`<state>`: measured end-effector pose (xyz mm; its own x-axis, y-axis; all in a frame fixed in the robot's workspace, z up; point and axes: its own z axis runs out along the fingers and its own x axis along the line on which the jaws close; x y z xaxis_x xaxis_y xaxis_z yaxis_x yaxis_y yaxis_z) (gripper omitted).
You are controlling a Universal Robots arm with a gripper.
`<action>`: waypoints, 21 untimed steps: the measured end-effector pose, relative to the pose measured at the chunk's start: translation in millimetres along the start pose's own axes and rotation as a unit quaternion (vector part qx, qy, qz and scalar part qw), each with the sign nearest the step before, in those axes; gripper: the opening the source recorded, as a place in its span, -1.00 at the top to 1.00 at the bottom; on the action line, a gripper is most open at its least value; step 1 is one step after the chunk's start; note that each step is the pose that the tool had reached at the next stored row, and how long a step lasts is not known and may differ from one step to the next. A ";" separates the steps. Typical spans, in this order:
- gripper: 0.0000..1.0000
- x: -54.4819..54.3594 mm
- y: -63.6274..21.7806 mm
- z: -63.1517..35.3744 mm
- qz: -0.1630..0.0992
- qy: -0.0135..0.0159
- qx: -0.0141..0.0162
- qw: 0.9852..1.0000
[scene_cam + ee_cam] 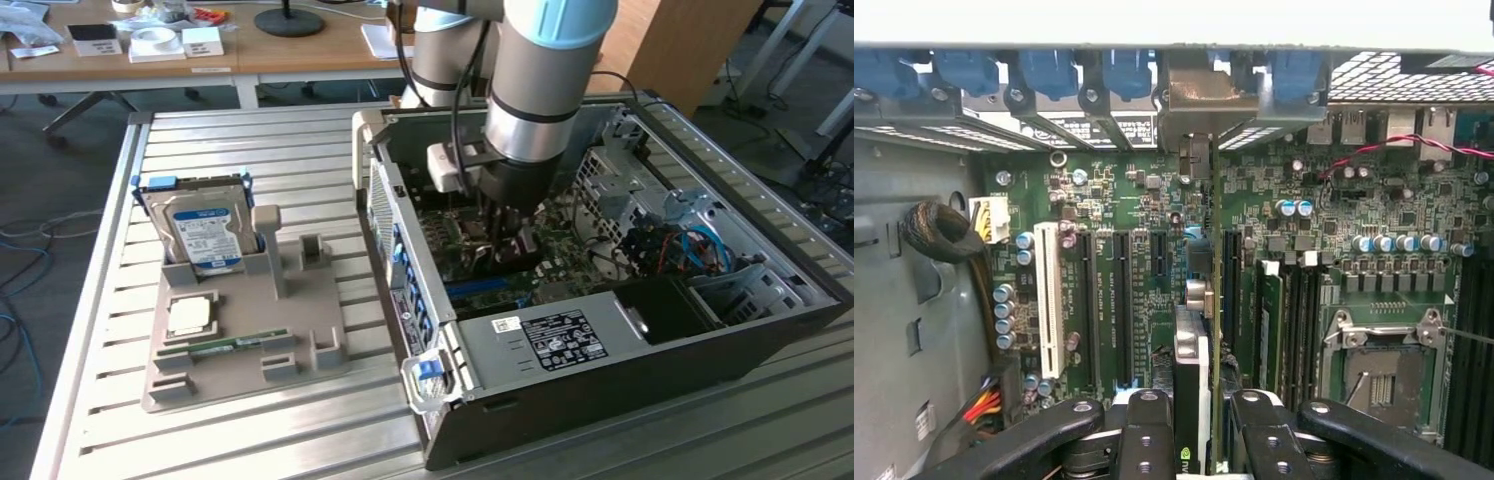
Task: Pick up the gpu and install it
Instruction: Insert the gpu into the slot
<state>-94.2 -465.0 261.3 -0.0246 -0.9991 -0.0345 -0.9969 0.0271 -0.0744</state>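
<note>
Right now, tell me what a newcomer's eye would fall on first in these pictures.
The grey arm reaching into the open computer case at the exterior view's right grabs attention first. In the wrist view, the tool grips the gpu edge-on over the green motherboard. On the exterior view's left, a hard drive with a blue-white label stands upright in a grey holder.

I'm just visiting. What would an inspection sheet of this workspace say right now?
Surface: slatted metal table, holding a grey tray and an open computer case.
Job's things: graphics card stands edge-on at the motherboard slots.
Clutter: hard drive, memory stick and chip on the tray.
Grippers: gripper shut on the graphics card.
Cables: blue cables and a red wire inside the case.
Surroundings: wooden desk behind.
</note>
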 end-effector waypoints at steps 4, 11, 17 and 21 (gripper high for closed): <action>0.47 0.1 0.4 2.2 0.000 0.000 0.000 1.000; 0.47 0.3 0.8 6.3 0.000 0.000 0.000 1.000; 0.47 0.2 0.8 7.8 0.000 0.000 0.000 1.000; 0.47 0.3 0.9 7.7 0.000 0.000 0.000 1.000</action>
<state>-94.5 -465.0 253.6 -0.0248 -0.9991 -0.0344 -0.9969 0.0273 -0.0744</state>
